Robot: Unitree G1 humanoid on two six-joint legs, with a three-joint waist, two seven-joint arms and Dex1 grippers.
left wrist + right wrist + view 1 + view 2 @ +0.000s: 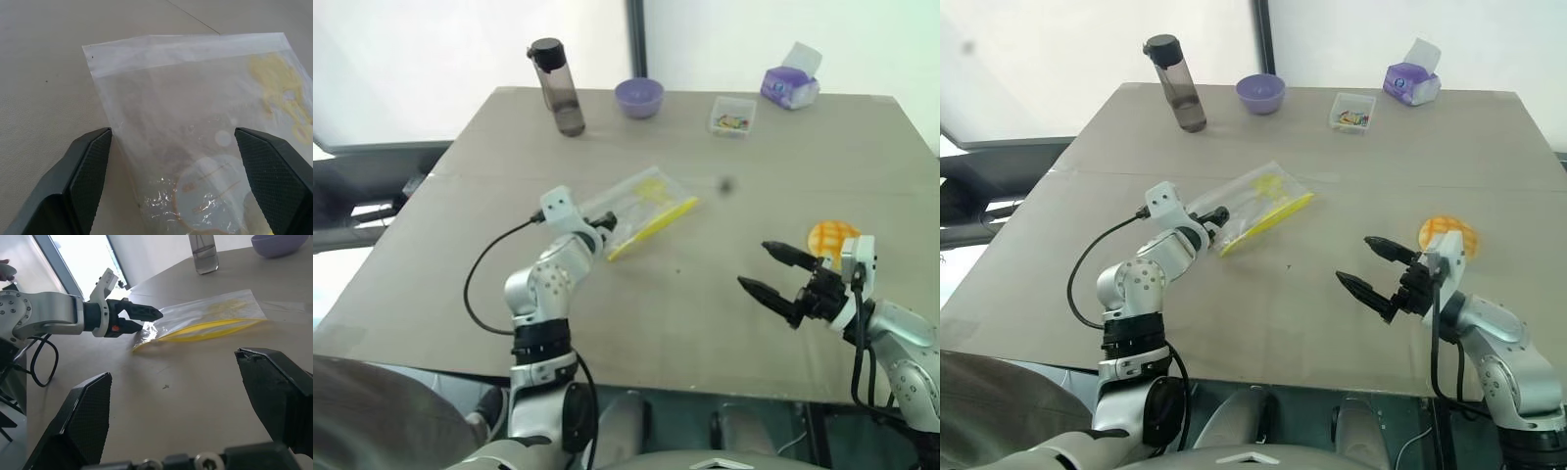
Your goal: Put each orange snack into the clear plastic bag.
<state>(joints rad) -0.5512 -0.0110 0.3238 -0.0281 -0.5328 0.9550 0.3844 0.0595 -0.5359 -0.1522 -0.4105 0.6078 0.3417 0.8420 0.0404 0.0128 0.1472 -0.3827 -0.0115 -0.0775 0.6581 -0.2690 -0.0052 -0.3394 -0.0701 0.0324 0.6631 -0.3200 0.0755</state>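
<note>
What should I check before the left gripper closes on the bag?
1. Left gripper open: ok, fingers spread.
2. Bag edge between its fingers: ok, the near end lies between them in the left wrist view.
3. Bag mouth open: cannot tell; it lies flat with the yellow seal along one edge.
4. Right gripper open: ok, holding nothing.
5. Snack in the bag: not ok, it sits on the table beside the right gripper.
</note>
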